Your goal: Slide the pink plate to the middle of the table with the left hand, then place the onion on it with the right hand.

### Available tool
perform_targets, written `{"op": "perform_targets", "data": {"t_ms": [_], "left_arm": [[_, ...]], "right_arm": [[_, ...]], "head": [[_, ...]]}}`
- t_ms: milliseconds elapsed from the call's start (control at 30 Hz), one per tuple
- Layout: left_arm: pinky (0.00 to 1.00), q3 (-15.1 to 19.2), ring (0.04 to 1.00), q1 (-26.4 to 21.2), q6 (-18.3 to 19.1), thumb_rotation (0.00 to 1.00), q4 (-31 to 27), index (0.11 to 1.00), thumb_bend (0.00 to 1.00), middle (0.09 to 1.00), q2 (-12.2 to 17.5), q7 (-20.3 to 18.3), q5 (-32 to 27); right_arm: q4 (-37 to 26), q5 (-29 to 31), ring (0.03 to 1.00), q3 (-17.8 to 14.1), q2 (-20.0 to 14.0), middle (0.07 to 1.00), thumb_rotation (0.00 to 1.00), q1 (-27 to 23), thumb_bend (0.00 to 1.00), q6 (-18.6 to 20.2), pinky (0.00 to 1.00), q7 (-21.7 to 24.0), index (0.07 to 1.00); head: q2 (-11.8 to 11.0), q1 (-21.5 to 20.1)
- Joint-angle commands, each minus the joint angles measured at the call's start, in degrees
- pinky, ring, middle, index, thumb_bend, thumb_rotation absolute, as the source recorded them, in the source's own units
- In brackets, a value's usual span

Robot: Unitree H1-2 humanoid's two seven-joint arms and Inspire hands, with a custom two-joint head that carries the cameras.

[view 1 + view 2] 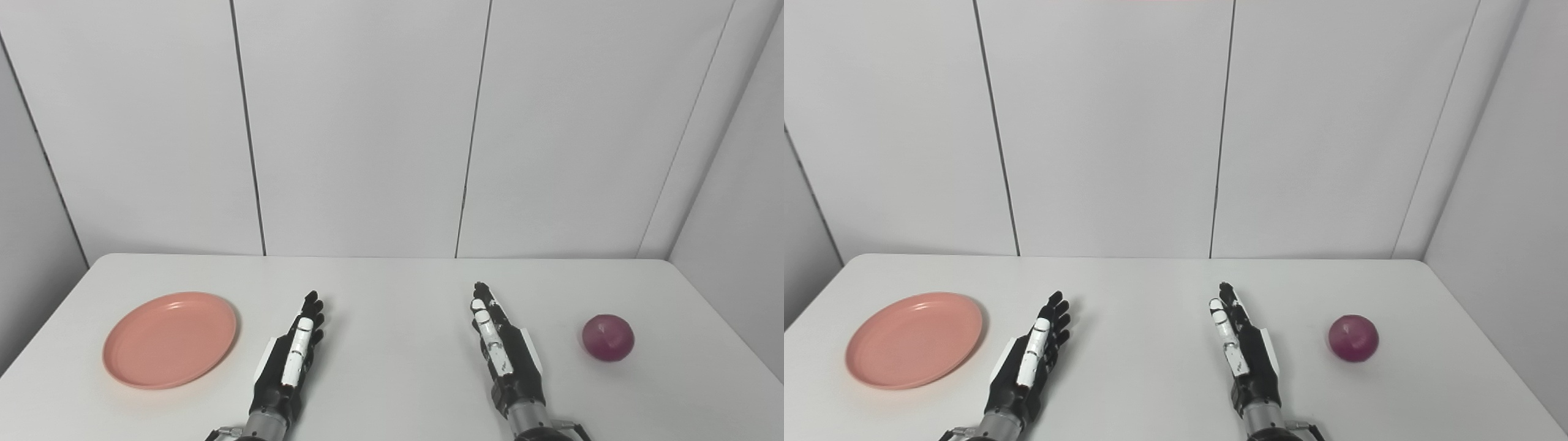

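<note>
My left hand (293,358) and right hand (501,346) hovered above the table, fingers straight, holding nothing. Pink plate (169,339) far left: looked light, stiff, slippery; push near rim. Red onion (607,337) right: looked round, firm, rolly; cup sides.

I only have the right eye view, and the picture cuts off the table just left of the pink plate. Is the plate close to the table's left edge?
Observer: The left eye view shows that edge. The pink plate sits apart from it, with a strip of bare table between.
Operator: How wide is that strip?
Observer: Narrower than the plate itself, and it runs along the plate's whole left side.
</note>
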Motion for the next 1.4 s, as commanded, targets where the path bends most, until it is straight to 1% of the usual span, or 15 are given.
{"op": "perform_targets", "data": {"t_ms": [0, 333, 467, 500, 533, 600, 633, 667, 700, 733, 767, 800, 900, 1000, 1367], "left_arm": [[1.00, -0.1, 1.000, -1.8, -2.3, 1.00, -1.5, 1.000, 0.55, 1.000, -0.5, 0.0, -0.3], [1.00, 0.0, 1.000, -1.8, -2.4, 1.00, -1.3, 1.000, 0.56, 1.000, -0.6, 0.1, -0.3], [1.00, -0.3, 1.000, -1.8, -2.7, 1.00, -1.0, 1.000, 0.57, 1.000, -0.8, 0.3, 0.0], [1.00, -0.4, 1.000, -1.8, -2.8, 1.00, -0.9, 1.000, 0.57, 1.000, -1.0, 0.3, 0.2], [1.00, -0.6, 1.000, -1.8, -2.9, 1.00, -0.8, 1.000, 0.57, 1.000, -1.1, 0.3, 0.2], [1.00, -0.9, 1.000, -1.8, -2.8, 1.00, -0.8, 1.000, 0.58, 1.000, -1.5, 0.6, 0.5], [1.00, -1.0, 1.000, -1.8, -2.8, 1.00, -0.8, 1.000, 0.58, 1.000, -1.8, 0.8, 0.7], [1.00, -1.1, 1.000, -1.8, -2.8, 1.00, -0.8, 1.000, 0.58, 1.000, -2.0, 1.0, 0.9], [1.00, -1.2, 1.000, -1.9, -3.0, 1.00, -0.6, 1.000, 0.58, 1.000, -2.3, 1.5, 1.3], [1.00, -1.3, 1.000, -2.0, -3.2, 1.00, -0.5, 1.000, 0.58, 1.000, -2.6, 1.9, 1.7], [1.00, -1.3, 1.000, -2.2, -3.5, 1.00, -0.2, 1.000, 0.58, 1.000, -2.9, 2.3, 2.1], [1.00, -1.4, 1.000, -2.4, -3.7, 1.00, 0.1, 0.999, 0.58, 1.000, -3.1, 2.7, 2.4], [1.00, -1.4, 1.000, -3.0, -4.7, 1.00, 1.0, 1.000, 0.57, 1.000, -3.7, 3.7, 2.9], [1.00, -1.3, 1.000, -3.6, -5.6, 1.00, 1.9, 1.000, 0.58, 1.000, -4.1, 4.2, 3.1], [1.00, -1.0, 1.000, -5.0, -5.0, 1.00, 0.5, 0.998, 0.59, 1.000, -2.8, 4.1, 2.9]], "right_arm": [[-1.4, -0.5, 0.975, 0.4, -0.3, 0.976, 0.83, -2.8, 0.47, -1.5, 1.00, 0.8, 0.949], [-1.4, -0.3, 0.959, 0.2, 0.1, 0.960, 0.80, -2.7, 0.46, -1.2, 0.98, 0.1, 0.934], [-1.3, 0.3, 0.962, 0.3, -0.6, 0.964, 0.81, -2.4, 0.45, -1.9, 0.98, 1.3, 0.940], [-1.3, 0.6, 0.970, 0.2, -0.8, 0.973, 0.84, -2.3, 0.43, -2.1, 0.99, 1.7, 0.955], [-1.3, 1.0, 0.969, 0.1, -1.1, 0.972, 0.84, -2.2, 0.43, -2.4, 1.00, 2.0, 0.955], [-1.5, 1.7, 0.969, -0.1, -1.7, 0.972, 0.84, -2.0, 0.42, -2.4, 1.00, 2.9, 0.958], [-1.6, 2.1, 0.976, -0.1, -2.1, 0.980, 0.86, -1.9, 0.41, -2.4, 1.00, 3.7, 0.970], [-1.7, 2.3, 0.987, -0.1, -2.4, 0.992, 0.89, -1.8, 0.40, -2.4, 1.00, 4.3, 0.986], [-2.2, 2.3, 0.990, 0.2, -3.3, 0.994, 0.90, -1.6, 0.40, -2.0, 1.00, 5.2, 0.989], [-2.6, 2.3, 0.996, 0.4, -3.9, 0.998, 0.95, -1.5, 0.40, -1.7, 1.00, 5.9, 0.996], [-3.2, 2.2, 0.998, 0.5, -4.5, 0.999, 0.97, -1.3, 0.40, -1.0, 1.00, 6.4, 0.998], [-3.6, 2.3, 1.000, 0.6, -4.9, 1.000, 0.99, -1.2, 0.40, -0.5, 1.00, 6.8, 1.000], [-4.3, 3.4, 1.000, 0.1, -5.6, 1.000, 1.00, -1.0, 0.38, 0.1, 1.00, 7.6, 1.000], [-3.7, 4.8, 1.000, -0.3, -6.1, 1.000, 1.00, -1.1, 0.37, -0.5, 1.00, 8.4, 1.000], [-2.5, 5.4, 1.000, -0.3, -6.5, 1.000, 1.00, -1.5, 0.38, -1.8, 1.00, 9.8, 1.000]], "head": [[0.1, 0.0], [-0.3, 0.8], [-0.9, 3.5], [-1.2, 5.1], [-1.3, 5.4], [-1.8, 7.9], [-2.2, 10.2], [-2.2, 10.2], [-2.7, 12.3], [-2.8, 12.7], [-3.3, 14.7], [-3.3, 14.7], [-4.2, 17.9], [-4.9, 19.7], [-6.0, 21.3]]}}
